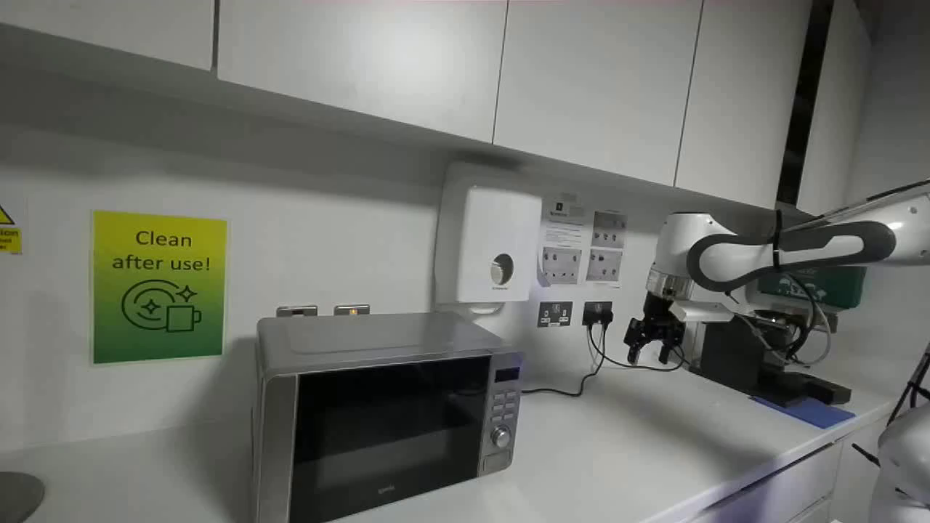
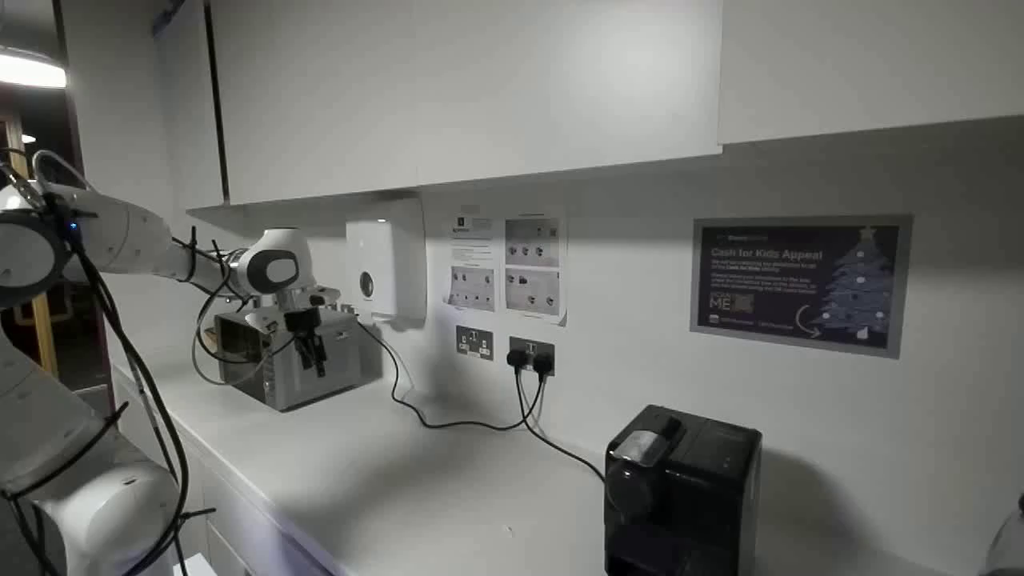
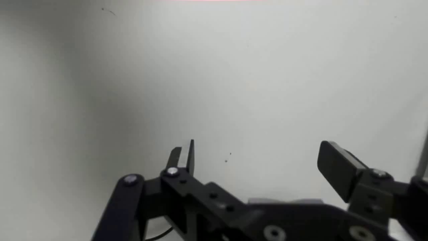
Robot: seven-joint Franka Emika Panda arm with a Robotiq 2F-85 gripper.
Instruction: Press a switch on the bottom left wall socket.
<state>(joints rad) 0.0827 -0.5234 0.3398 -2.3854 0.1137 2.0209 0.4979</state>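
My gripper [image 1: 649, 355] points down, fingers spread and empty, with the bottom left wall socket [image 2: 474, 342] beyond it, wallward.

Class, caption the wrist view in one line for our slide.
Open, empty hand above the white counter, a bit of black cable showing near the bottom edge.

Extends across lower frame in an exterior view as white counter [image 1: 603, 439]. Carries grey round-edged object [image 1: 17, 494] at lower left, silver microwave [image 1: 386, 421] at lower centre-left, black coffee machine [image 1: 729, 359] at right, blue mat [image 1: 810, 412] at machine base.
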